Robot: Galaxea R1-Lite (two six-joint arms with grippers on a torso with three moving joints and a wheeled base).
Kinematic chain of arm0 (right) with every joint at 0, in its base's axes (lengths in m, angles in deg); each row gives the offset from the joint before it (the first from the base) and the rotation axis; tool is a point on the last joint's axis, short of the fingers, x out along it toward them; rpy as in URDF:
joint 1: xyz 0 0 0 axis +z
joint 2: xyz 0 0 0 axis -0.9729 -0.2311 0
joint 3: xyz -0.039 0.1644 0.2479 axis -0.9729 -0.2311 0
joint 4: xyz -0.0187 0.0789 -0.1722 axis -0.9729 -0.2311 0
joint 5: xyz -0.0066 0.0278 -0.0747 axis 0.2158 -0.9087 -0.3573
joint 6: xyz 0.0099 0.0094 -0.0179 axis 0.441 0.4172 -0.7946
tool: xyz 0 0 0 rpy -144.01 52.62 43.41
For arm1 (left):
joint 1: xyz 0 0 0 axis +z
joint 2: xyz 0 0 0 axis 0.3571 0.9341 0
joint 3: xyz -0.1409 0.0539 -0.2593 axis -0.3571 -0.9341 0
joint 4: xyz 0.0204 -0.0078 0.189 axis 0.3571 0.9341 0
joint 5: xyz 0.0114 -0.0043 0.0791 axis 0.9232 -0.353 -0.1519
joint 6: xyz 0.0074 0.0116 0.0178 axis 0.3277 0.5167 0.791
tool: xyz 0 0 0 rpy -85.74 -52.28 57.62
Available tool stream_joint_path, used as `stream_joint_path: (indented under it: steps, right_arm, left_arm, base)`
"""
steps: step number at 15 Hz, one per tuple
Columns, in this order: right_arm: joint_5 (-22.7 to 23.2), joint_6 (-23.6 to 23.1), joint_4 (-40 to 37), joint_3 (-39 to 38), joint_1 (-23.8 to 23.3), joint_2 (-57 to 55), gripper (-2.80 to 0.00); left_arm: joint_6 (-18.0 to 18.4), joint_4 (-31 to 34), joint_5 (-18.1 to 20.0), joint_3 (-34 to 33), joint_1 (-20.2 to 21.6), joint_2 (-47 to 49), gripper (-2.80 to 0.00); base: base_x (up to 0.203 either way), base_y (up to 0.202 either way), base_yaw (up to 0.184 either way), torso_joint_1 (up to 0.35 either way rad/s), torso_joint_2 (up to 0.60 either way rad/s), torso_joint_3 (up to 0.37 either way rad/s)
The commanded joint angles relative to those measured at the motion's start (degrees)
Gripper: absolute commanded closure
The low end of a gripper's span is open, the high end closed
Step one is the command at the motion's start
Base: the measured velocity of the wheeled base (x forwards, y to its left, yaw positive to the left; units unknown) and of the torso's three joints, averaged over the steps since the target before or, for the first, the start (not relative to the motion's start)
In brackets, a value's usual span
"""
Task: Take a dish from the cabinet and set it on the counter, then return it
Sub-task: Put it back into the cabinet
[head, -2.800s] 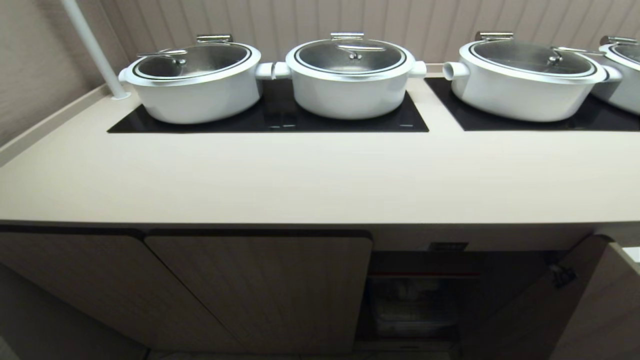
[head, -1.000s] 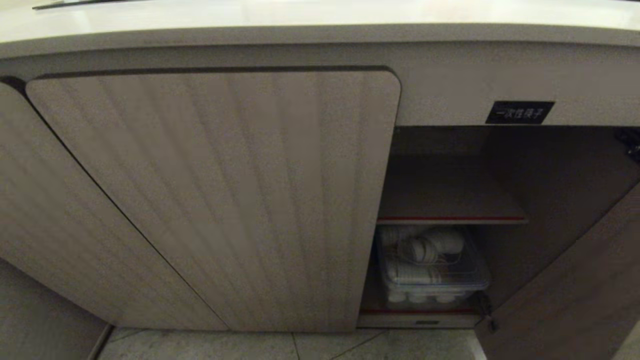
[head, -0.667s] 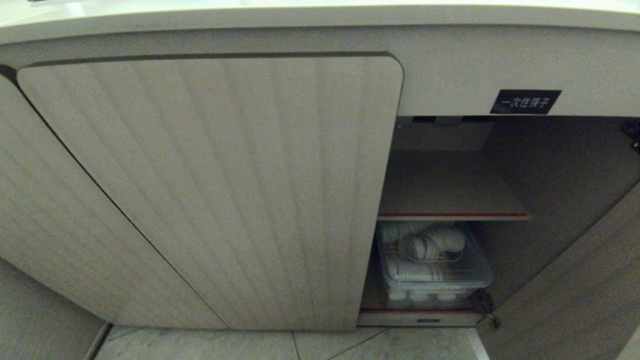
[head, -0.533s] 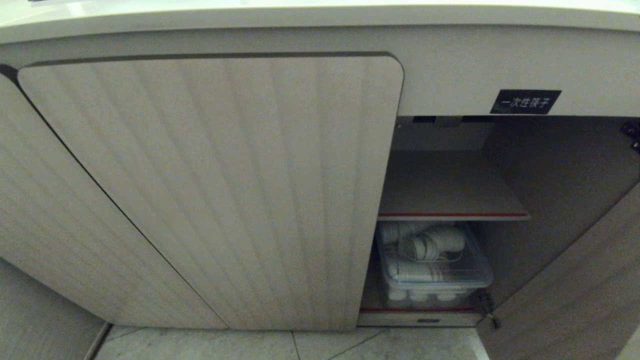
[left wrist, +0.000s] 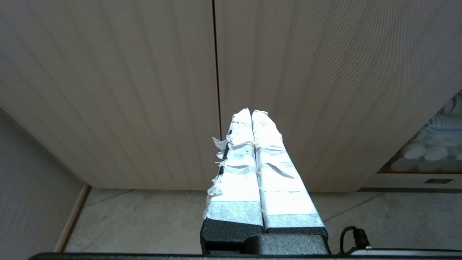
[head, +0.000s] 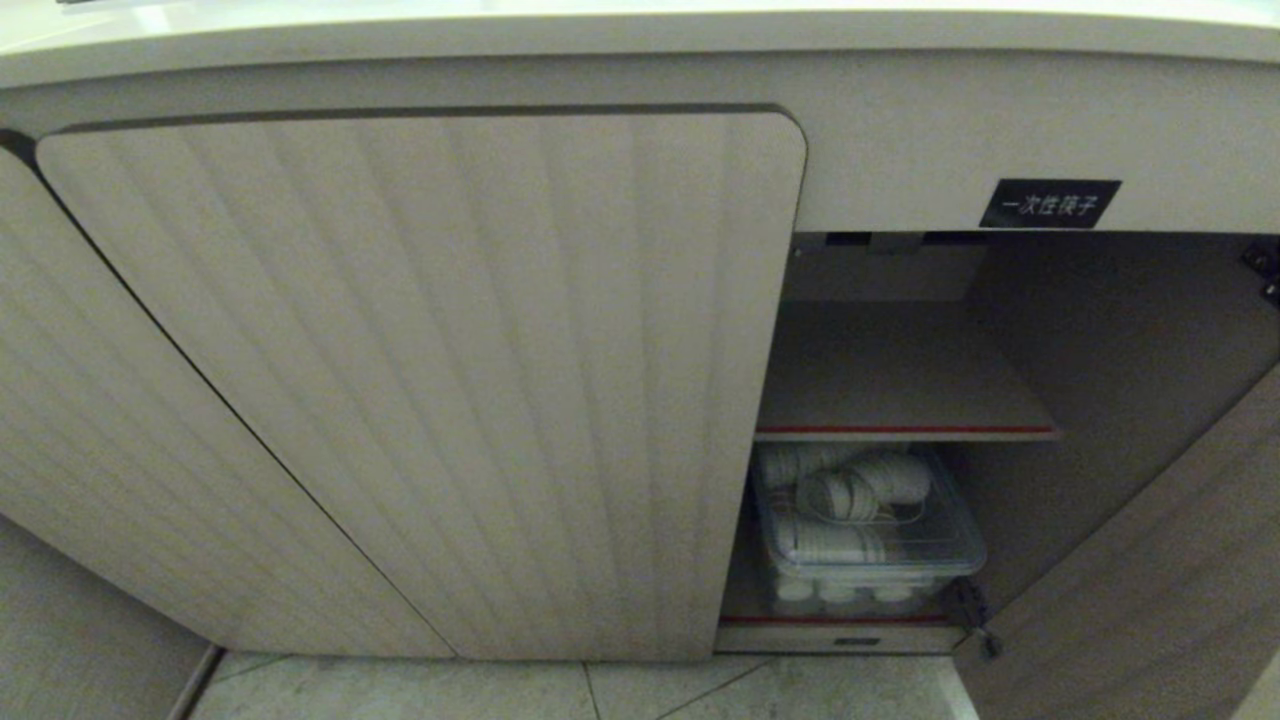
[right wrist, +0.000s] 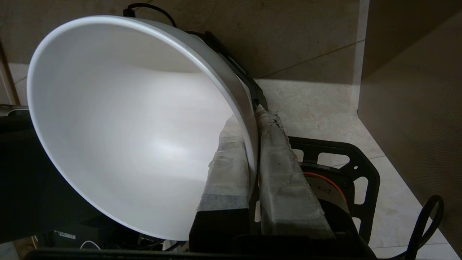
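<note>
Firmly, tape-wrapped right end effector (right wrist: 252, 144) pinches smooth white bowl's (right wrist: 119, 119) rim.

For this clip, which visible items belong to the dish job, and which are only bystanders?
In the job:
- white bowl, rim pinched in the right gripper
- cabinet, door open
- counter

Bystanders:
- clear bin of stacked white dishes, lower shelf
- black label
- left gripper, shut, facing closed doors
- tiled floor

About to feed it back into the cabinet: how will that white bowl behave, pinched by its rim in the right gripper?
Likely rigid: the bowl keeps its round shape in the right gripper. Its glossy wall looks slippery, and only the rim sits between the taped fingers, so it may pivot. Probably brittle, so avoid knocks.
</note>
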Motion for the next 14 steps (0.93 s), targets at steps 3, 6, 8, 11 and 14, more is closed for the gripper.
stream_joint_path:
  steps: [3, 6, 8, 11, 14]
  right_arm:
    - [0.1, 0.1, -0.2, -0.1, 0.0, -0.1, 0.0]
    - [0.0, -0.3, -0.1, -0.3, 0.0, -0.2, 0.0]
    - [-0.1, -0.3, 0.0, -0.3, -0.1, -0.2, 0.0]
    - [-0.2, -0.3, -0.1, -0.3, 0.0, -0.1, 0.0]
    - [-0.2, -0.3, 0.0, -0.2, -0.1, -0.2, 0.0]
  left_arm:
    - [0.0, 0.0, 0.0, 0.0, 0.0, 0.0, 0.0]
    - [0.0, 0.0, 0.0, 0.0, 0.0, 0.0, 0.0]
    - [0.0, 0.0, 0.0, 0.0, 0.0, 0.0, 0.0]
    - [0.0, 0.0, 0.0, 0.0, 0.0, 0.0, 0.0]
    - [0.0, 0.0, 0.0, 0.0, 0.0, 0.0, 0.0]
  base:
    - [0.0, 0.0, 0.0, 0.0, 0.0, 0.0]
    - [0.0, 0.0, 0.0, 0.0, 0.0, 0.0]
    - [0.0, 0.0, 0.0, 0.0, 0.0, 0.0]
    - [0.0, 0.0, 0.0, 0.0, 0.0, 0.0]
    - [0.0, 0.0, 0.0, 0.0, 0.0, 0.0]
